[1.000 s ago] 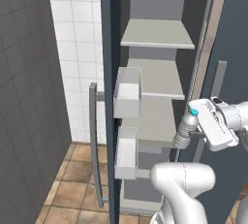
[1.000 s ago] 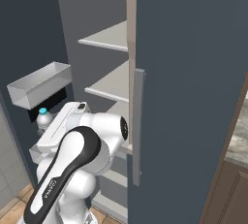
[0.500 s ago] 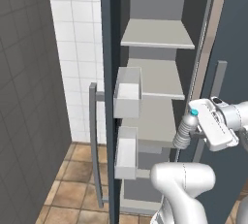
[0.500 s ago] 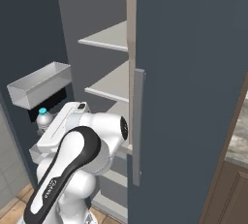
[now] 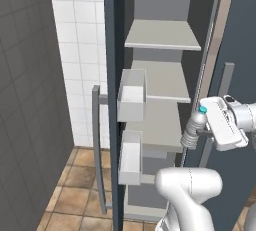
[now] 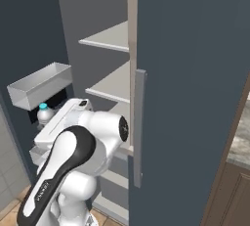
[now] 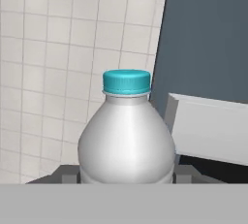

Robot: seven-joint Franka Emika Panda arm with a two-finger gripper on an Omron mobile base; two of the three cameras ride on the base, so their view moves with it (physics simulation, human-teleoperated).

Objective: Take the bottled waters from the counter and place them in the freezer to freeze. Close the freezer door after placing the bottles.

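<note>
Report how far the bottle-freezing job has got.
Done: the freezer door stands open. In hand: the gripper holds the teal-capped bottle beside the pale shelves, not yet set down. Left: place it, close the door.
</note>
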